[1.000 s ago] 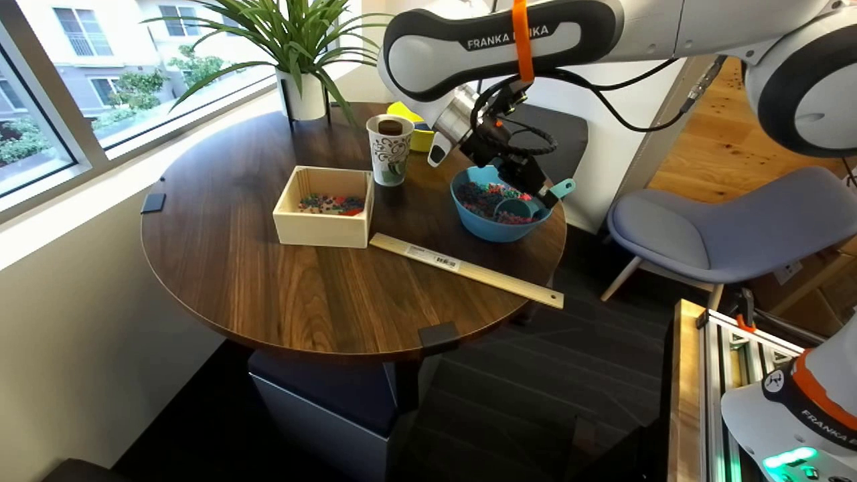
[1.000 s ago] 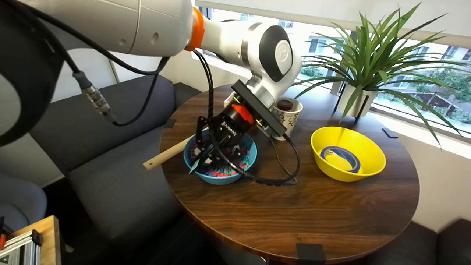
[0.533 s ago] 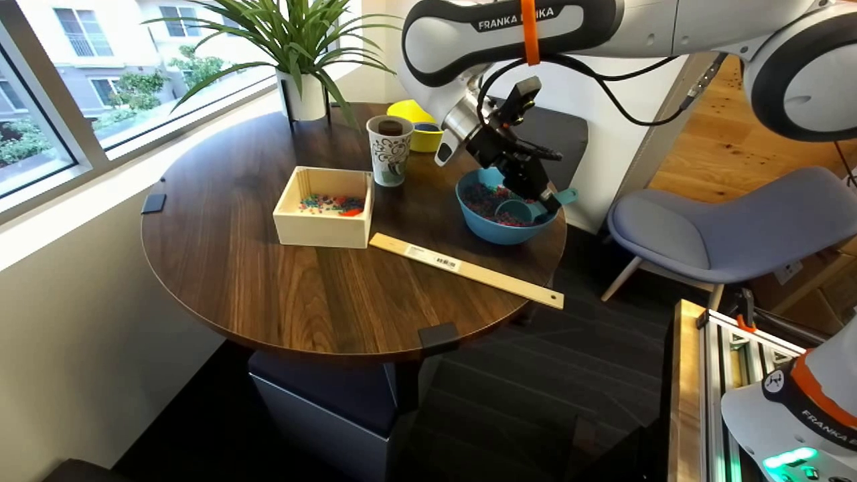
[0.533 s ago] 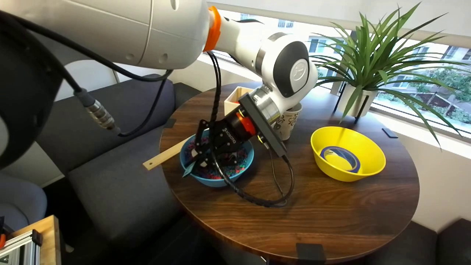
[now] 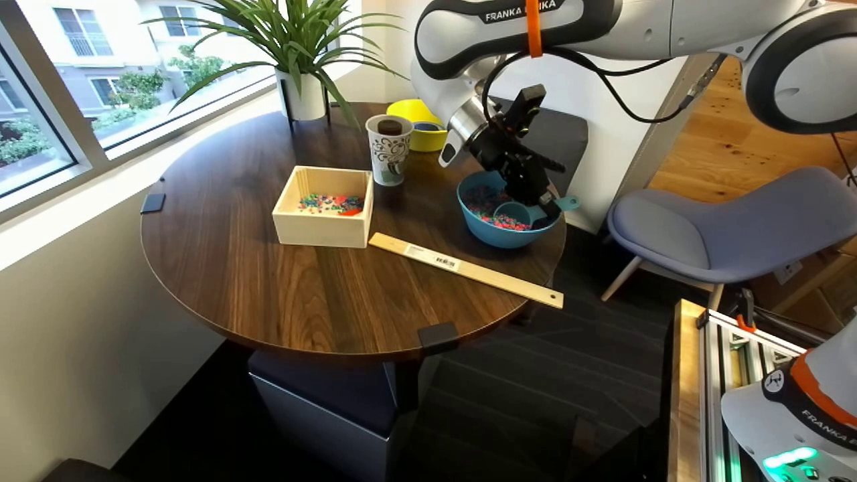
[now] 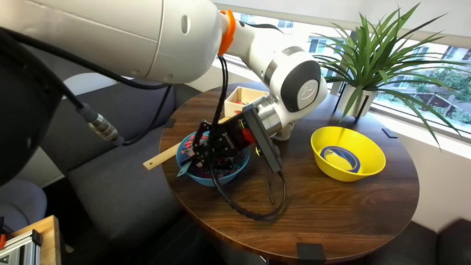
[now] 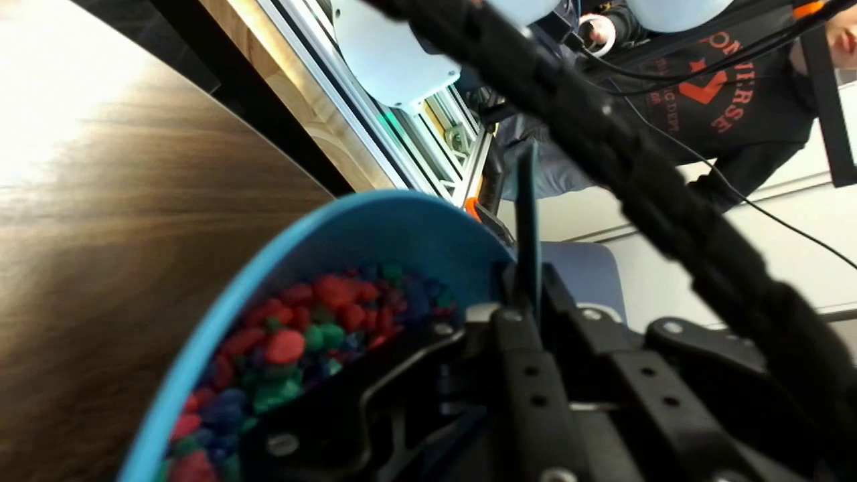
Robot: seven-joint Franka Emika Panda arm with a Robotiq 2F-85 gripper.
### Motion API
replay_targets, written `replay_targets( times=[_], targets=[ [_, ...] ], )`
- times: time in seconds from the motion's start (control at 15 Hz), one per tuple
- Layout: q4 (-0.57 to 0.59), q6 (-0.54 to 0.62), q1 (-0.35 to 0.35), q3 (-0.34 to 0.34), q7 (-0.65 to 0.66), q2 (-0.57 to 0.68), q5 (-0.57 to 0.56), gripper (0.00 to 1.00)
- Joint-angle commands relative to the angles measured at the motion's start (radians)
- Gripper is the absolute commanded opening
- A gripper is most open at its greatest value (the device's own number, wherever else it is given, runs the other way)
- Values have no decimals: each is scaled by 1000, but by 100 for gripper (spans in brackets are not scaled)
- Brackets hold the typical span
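In an exterior view, the end effector (image 5: 549, 203) is clamped tight on the handle (image 5: 568, 203) of the scoop (image 5: 517, 211). The scoop lies just below it, among the pellets (image 5: 510, 223) in the blue bowl (image 5: 499, 237); the handle's tip pokes out past the grip, over the rim. On the tabletop (image 5: 281, 294), the paper cup (image 5: 390, 157) stands to its left, and farther left the box (image 5: 321, 229) holds some pellets too. The wood strip (image 5: 479, 273) runs below and left of it, the yellow bowl (image 5: 434, 140) stands up and left.

In an exterior view, the tape (image 6: 351, 159) sits inside the yellow bowl, right of the end effector; the plant (image 6: 371, 62) is farther right and higher.

In the wrist view, the handle rises from between the fingers (image 7: 515, 331), with pellets left of them; a person (image 7: 743, 120) shows beyond, up and right.
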Motion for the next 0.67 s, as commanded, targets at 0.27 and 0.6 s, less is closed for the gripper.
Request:
replay_targets(
  times=[0.27, 0.6],
  targets=[
    [13, 0, -130, 100, 94, 36, 132, 2],
    [39, 1, -250, 223, 162, 49, 163, 2]
  ],
)
